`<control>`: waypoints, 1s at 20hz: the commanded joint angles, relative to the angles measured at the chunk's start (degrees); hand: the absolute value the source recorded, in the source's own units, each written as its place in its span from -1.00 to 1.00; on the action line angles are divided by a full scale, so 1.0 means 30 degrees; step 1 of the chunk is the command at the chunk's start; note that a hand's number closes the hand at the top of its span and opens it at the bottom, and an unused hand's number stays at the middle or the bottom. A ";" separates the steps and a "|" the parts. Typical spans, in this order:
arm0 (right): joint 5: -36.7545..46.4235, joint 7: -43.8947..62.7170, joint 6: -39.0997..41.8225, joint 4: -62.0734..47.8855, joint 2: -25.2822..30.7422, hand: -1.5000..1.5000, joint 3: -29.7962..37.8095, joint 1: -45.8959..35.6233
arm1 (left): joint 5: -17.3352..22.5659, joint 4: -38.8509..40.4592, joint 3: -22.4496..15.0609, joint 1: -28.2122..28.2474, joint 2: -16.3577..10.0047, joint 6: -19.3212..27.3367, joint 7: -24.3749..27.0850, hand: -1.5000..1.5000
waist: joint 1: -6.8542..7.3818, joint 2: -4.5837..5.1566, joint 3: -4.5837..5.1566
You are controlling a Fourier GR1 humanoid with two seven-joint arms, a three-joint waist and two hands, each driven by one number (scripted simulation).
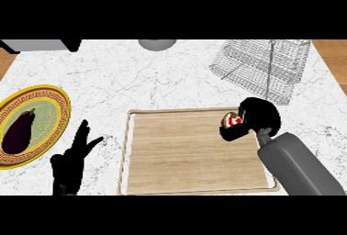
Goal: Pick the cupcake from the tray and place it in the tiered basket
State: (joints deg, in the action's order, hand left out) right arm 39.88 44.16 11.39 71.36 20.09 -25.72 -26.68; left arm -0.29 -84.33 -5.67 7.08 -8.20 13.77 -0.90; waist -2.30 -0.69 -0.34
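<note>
At one corner of the wooden tray (190,156), the right hand (261,117) curls round the cupcake (232,120).

A kitchen is indicated by a white marble table (169,82) on which a wooden tray (190,156), a wire tiered basket (264,64) and an aubergine (19,131) on a plate (47,98) are set.

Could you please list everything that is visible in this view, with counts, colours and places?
Counter: one, white marble, under everything.
Tray: one, light wood, centre.
Cupcake: one, red-and-white top, tray's far right corner.
Tiered basket: one, grey wire, far right.
Plate: one, yellow rim, left edge.
Aubergine: one, dark purple, on plate.
Round object: one, grey, top edge, cut off.
Box: one, grey, top left corner.
Left hand: one, black, open, lower left.
Right hand: one, black, curled round cupcake.
</note>
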 commanded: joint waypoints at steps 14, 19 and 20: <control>-0.7228 -0.1807 -0.2702 1.1560 0.7012 1.00 1.2448 0.5086 | -0.0005 0.0909 0.0132 0.0581 0.0197 -0.0061 0.0187 0.00 | -0.0439 -0.0052 0.0152; -0.7907 -0.0425 -0.0415 1.5222 0.9410 1.00 1.4961 0.5725 | -0.0387 0.0366 -0.0348 -0.0019 0.0373 -0.0005 -0.0825 0.00 | 0.0184 0.0091 0.0128; -0.9064 0.0312 0.0632 1.4504 1.0516 1.00 1.5977 0.4025 | -0.0664 0.0516 -0.0304 0.0167 0.0250 0.0138 -0.0402 0.00 | 0.0346 0.0109 0.0140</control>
State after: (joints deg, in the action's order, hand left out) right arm 16.97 41.68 8.39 110.60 45.90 15.23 -12.13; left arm -0.98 -84.84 -5.91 7.17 -7.69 13.82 -1.66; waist -2.23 -0.83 -0.18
